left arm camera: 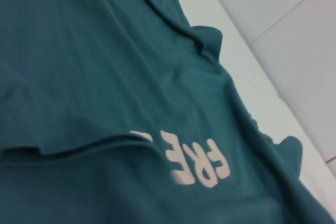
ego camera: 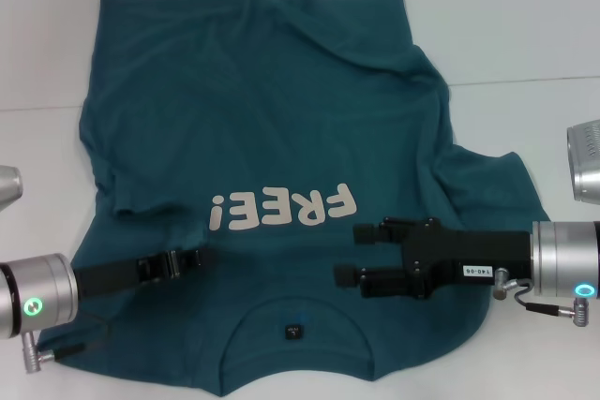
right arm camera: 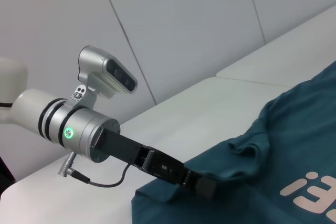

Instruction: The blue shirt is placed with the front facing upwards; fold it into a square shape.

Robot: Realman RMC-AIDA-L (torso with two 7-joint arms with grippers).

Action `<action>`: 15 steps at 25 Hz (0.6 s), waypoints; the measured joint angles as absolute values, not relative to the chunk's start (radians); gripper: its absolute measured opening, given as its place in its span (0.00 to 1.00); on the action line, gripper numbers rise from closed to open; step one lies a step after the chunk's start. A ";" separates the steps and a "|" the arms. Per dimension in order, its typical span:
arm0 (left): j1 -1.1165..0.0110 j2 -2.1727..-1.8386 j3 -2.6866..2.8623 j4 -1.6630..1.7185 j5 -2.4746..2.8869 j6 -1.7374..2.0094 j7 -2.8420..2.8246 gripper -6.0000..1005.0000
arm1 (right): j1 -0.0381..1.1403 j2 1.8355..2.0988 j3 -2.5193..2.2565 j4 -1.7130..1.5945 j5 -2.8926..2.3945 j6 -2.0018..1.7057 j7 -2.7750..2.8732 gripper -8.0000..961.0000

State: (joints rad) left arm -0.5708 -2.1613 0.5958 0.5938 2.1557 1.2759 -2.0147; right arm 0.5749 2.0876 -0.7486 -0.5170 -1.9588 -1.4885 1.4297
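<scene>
Blue shirt (ego camera: pixel 281 119) spread front-up on white surface (ego camera: pixel 525 35), long axis running away from robot, neckline nearest robot, hem farthest, left sleeve folded inward, left pincer (ego camera: pixel 192 258) laid on collar-side shoulder, spread unreadable, right pincer (ego camera: pixel 349 252) seen wide open just above chest beside lettering

A white table (ego camera: pixel 525 119) carries the blue shirt (ego camera: pixel 281 119), spread flat, lettering facing up.

Head overhead; wrists low, oblique
</scene>
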 joint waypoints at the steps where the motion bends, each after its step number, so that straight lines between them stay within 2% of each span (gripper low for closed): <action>1: -0.572 -2.161 0.595 0.590 2.151 1.276 -2.015 0.04 | 0.575 2.088 -0.749 -0.517 -1.959 -1.488 1.430 0.92; 7: -0.571 -2.161 0.602 0.569 2.120 1.308 -2.013 0.05 | 0.575 2.088 -0.749 -0.517 -1.959 -1.488 1.429 0.92; 10: -0.572 -2.161 0.597 0.563 2.113 1.312 -2.010 0.26 | 0.575 2.087 -0.749 -0.517 -1.957 -1.488 1.428 0.92; 15: -0.564 -2.159 0.578 0.583 2.083 1.279 -2.002 0.36 | 0.575 2.086 -0.749 -0.521 -1.955 -1.488 1.426 0.92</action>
